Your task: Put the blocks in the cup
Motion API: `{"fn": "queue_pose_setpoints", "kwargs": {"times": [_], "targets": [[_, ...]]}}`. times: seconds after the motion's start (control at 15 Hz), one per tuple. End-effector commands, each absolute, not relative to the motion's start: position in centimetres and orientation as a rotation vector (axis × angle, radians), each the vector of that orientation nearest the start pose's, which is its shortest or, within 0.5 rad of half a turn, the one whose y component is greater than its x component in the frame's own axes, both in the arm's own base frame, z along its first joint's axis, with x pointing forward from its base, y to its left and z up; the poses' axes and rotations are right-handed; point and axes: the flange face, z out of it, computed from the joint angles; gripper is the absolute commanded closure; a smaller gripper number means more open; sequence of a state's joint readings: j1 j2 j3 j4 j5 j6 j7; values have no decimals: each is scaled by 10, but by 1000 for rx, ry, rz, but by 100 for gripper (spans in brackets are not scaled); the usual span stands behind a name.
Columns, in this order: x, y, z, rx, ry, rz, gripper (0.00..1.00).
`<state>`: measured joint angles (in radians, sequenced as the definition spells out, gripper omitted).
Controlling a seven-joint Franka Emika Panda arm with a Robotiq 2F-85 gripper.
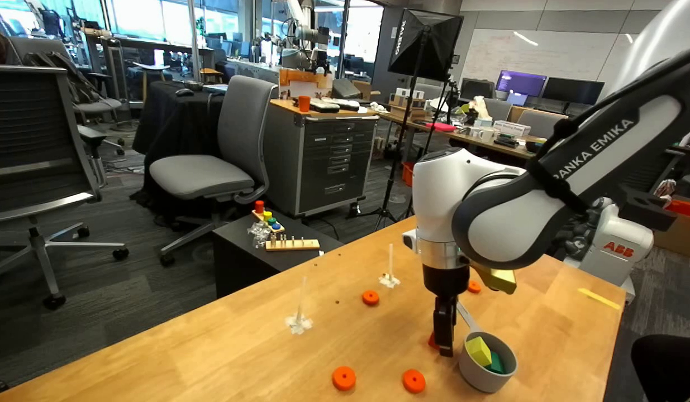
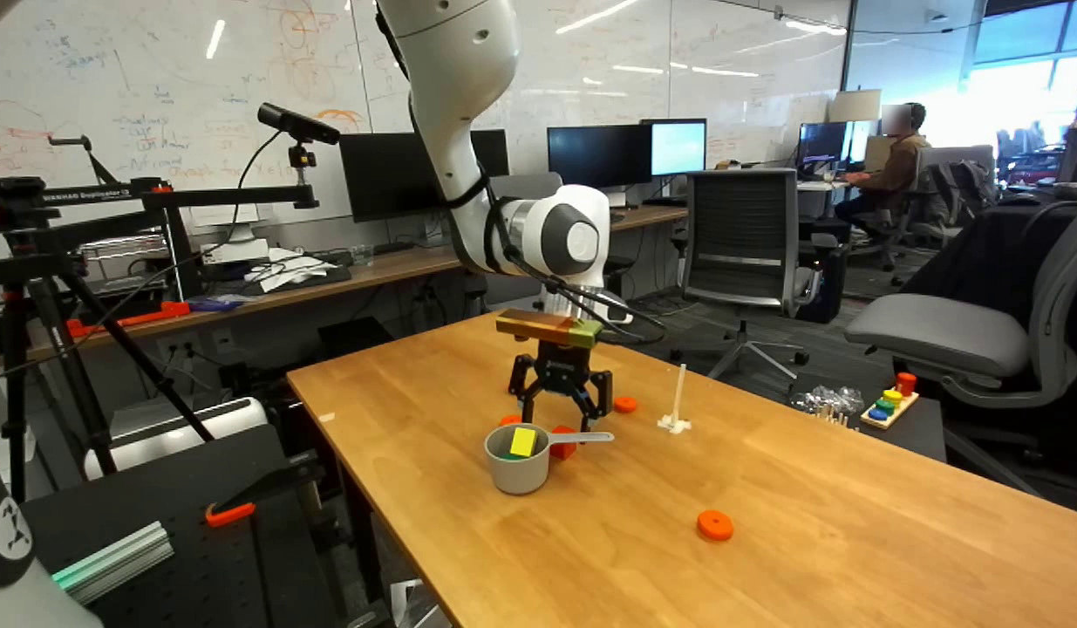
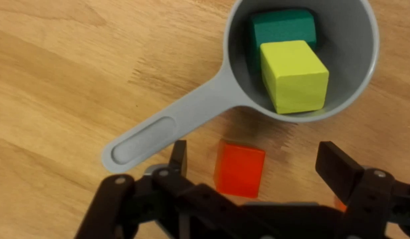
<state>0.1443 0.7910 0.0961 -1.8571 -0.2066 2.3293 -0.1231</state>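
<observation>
White arm point(image 2: 566, 240) is bent over the table point(image 2: 765, 567), gripper point(image 3: 253, 151) pointed down, jaws spread left and right of the red block point(image 3: 240, 171). In the cup point(image 2: 519, 475), green block point(image 3: 284, 26) is partly covered by yellow block point(image 3: 296, 76). Red one's mostly hidden by the gripper in an exterior view.

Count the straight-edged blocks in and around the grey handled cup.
3: green angular block and yellow rectangular block inside the round grey cup; red rectangular block beside it on the wooden table. More may be hidden under those inside.
</observation>
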Motion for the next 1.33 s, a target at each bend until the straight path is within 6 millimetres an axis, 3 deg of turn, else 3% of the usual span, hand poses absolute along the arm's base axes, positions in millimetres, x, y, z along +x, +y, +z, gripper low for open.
{"fn": "queue_pose_setpoints", "kwargs": {"times": [0.0, 0.47, 0.53, 0.67, 1.13, 1.27], "targets": [[572, 140, 77, -3075, -817, 431, 0], [572, 147, 72, -3065, -847, 428, 0], [573, 147, 72, -3064, -849, 427, 25], [574, 147, 72, -3065, -852, 421, 34], [577, 145, 70, -3065, -865, 391, 89], [576, 147, 72, -3062, -878, 388, 92]]}}
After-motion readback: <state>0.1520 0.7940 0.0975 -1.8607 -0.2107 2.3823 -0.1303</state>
